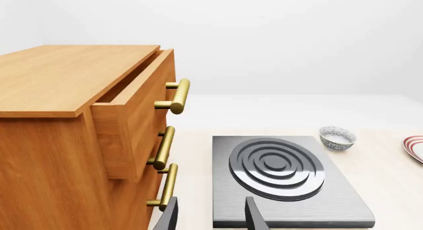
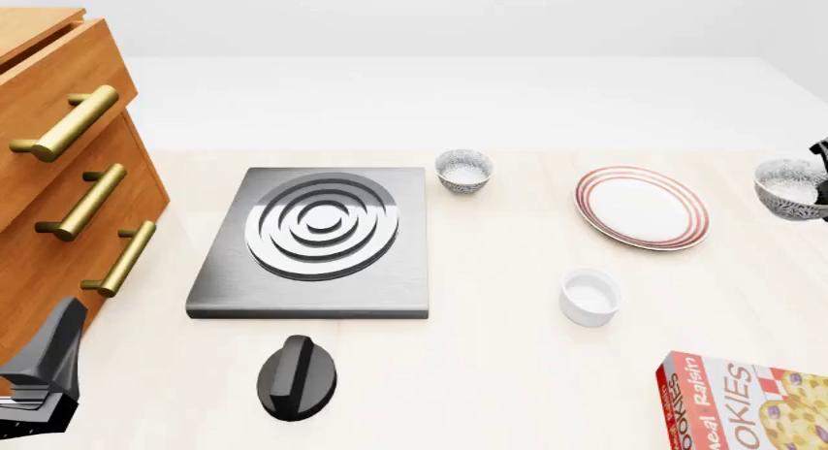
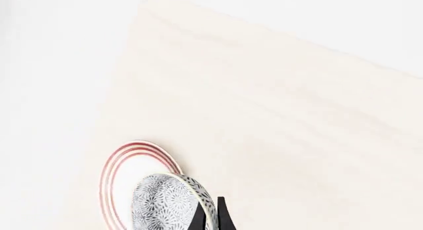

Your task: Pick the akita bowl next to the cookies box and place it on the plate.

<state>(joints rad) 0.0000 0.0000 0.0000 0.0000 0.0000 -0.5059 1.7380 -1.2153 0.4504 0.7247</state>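
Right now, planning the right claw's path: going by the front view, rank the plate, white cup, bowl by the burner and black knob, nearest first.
From the right claw, shut on the akita bowl:
1. plate, just to its left.
2. white cup, left, nearer the camera.
3. second bowl, mid-table beside the burner slab.
4. black knob, front left.

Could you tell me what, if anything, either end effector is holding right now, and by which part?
The right end effector holds a small speckled grey-and-white bowl by its rim, lifted beside the red-ringed white plate. The left end effector is open and holds nothing.
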